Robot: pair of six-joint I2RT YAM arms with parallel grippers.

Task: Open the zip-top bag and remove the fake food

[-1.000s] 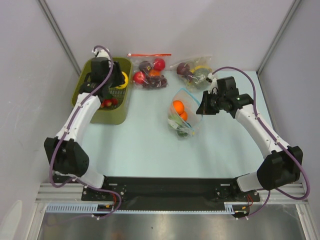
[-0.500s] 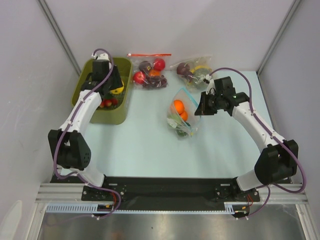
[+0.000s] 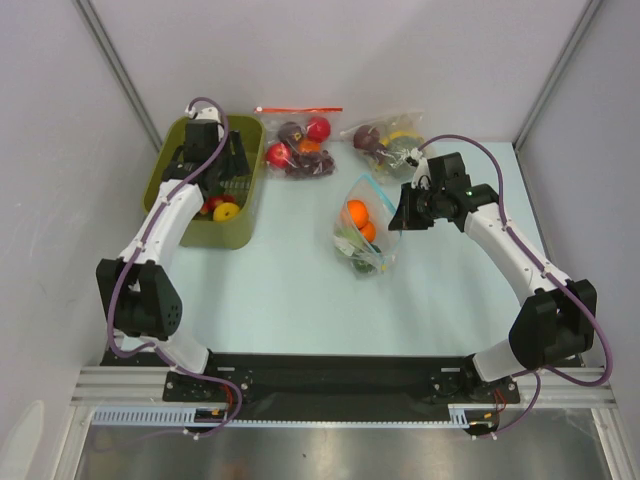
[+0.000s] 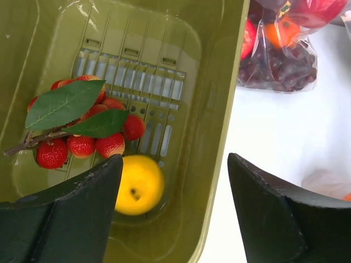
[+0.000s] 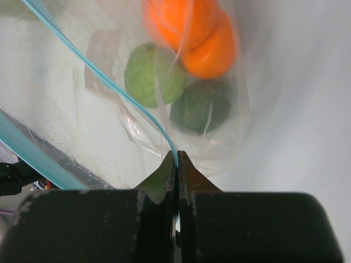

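**Enclosure and fittings, as seen from the top external view**

1. Bench (image 3: 290, 290): we record a matt, pale blue-green top, evenly coloured, filling the centre.
2. Back wall (image 3: 330, 50), 12 o'clock: a plain white panel.
3. Left wall (image 3: 50, 200), 9 o'clock, and right wall (image 3: 600, 180), 3 o'clock: we note plain grey-white panels.
4. Metal frame posts: one at 11 o'clock (image 3: 115, 70) and one at 1 o'clock (image 3: 558, 70), at the wall joins.
5. Black mounting plate (image 3: 330, 375), 6 o'clock, lying along the bench's near edge. A pale slotted rail (image 3: 330, 422) runs just outside it.
6. Brushed grey metal surface (image 3: 330, 455): it runs along the lowest edge of the view.
7. Light: soft and even. We find only faint shadows on the bench.
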